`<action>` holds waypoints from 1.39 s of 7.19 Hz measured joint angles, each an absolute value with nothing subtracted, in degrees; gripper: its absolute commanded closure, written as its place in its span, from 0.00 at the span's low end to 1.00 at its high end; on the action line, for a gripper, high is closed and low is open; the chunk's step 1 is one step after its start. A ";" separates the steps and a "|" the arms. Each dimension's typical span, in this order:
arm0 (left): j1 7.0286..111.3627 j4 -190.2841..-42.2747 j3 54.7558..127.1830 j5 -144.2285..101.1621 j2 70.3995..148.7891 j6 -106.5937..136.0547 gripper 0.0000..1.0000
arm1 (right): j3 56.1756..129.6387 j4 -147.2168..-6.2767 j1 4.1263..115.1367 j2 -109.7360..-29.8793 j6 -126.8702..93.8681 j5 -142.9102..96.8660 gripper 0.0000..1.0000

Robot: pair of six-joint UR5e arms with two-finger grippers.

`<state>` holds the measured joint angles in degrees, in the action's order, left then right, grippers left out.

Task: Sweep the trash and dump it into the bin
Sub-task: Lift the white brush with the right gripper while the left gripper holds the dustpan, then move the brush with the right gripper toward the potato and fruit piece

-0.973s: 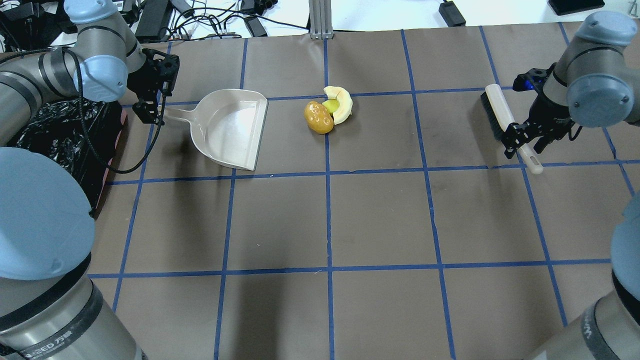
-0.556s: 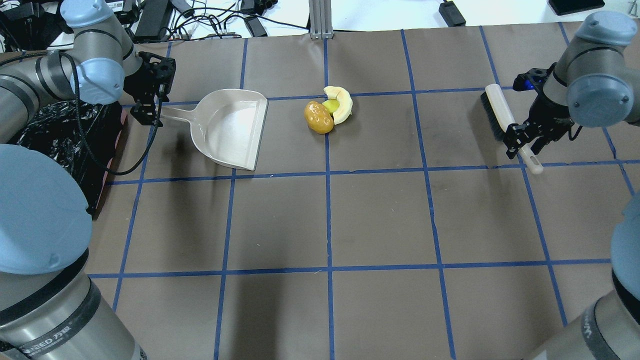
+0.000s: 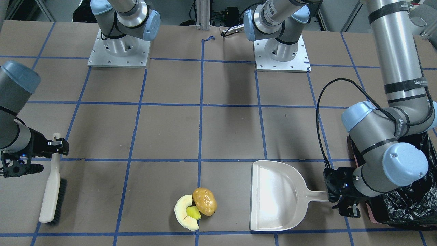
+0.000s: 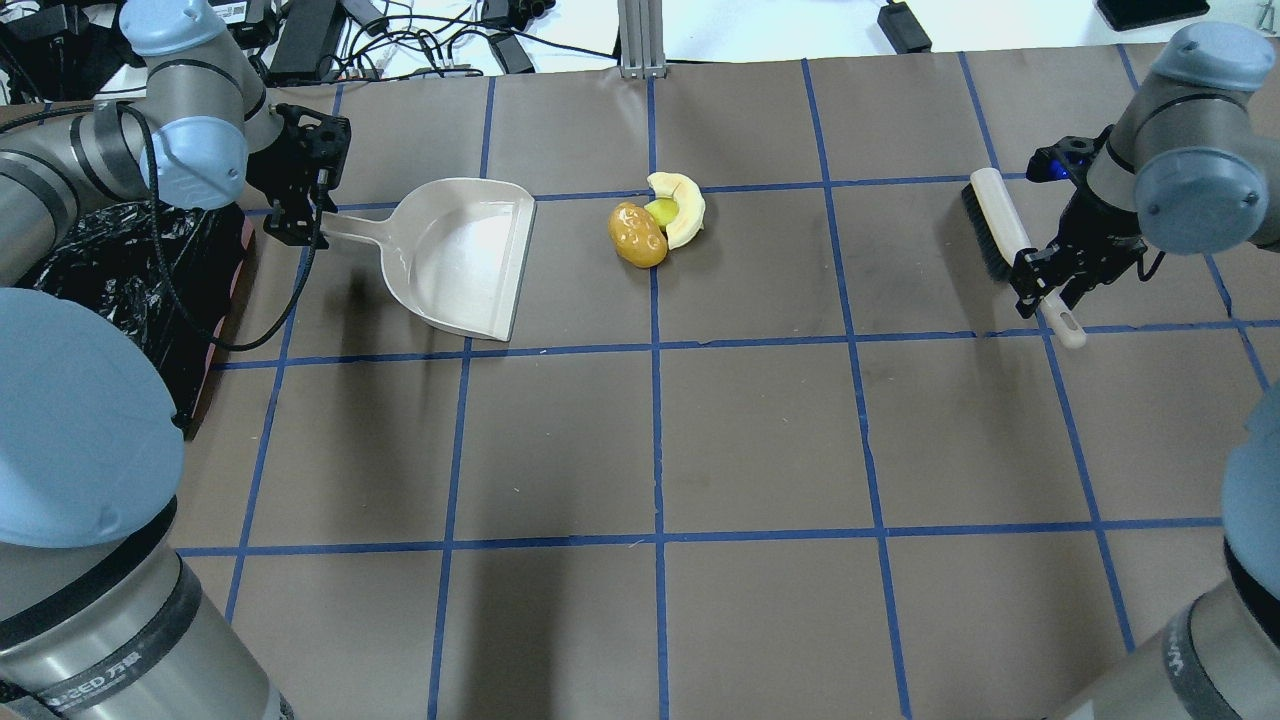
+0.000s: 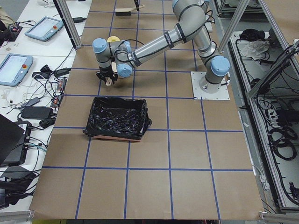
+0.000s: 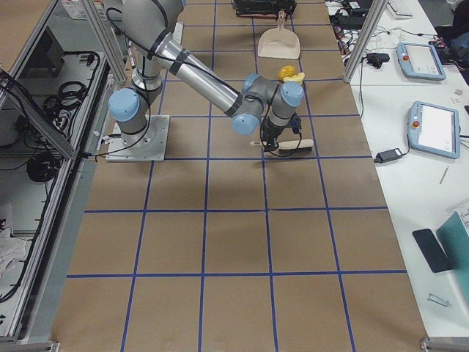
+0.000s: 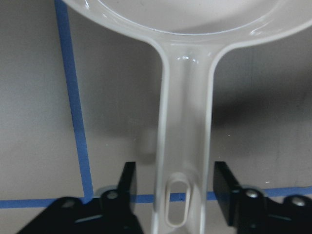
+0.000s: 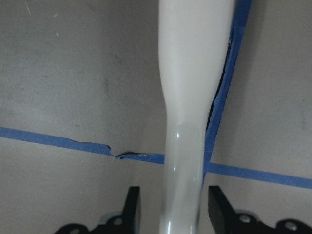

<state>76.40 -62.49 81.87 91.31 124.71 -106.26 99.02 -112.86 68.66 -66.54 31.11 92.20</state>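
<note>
Brown desk [image 4: 760, 440]: left fingers [image 7: 127, 180] just slid around the dustpan [image 4: 465, 255] handle, now closing; right fingers [image 8: 131, 204] drew narrow beside the brush [image 4: 1000, 225], not gripping. Grabbing looks next. Trash [image 4: 640, 235] sits by the far edge, bin [image 4: 110, 260] at left edge

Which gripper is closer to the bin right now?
Left. The left gripper is right beside the bin, straddling the dustpan handle. The right gripper is far off on the opposite side, astride the brush handle.
</note>
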 measured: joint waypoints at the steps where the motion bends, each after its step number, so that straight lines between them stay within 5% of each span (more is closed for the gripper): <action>1: 76.64 -62.49 81.84 91.32 124.75 -106.02 0.40 | 99.02 -112.78 68.65 -66.54 31.11 92.22 1.00; 3: 76.99 -62.51 81.83 91.32 124.79 -105.77 0.64 | 98.95 -112.61 68.64 -66.53 31.11 92.68 1.00; 10: 77.80 -62.69 81.36 91.78 123.98 -105.66 0.71 | 95.26 -111.88 74.54 -68.09 22.92 92.46 1.00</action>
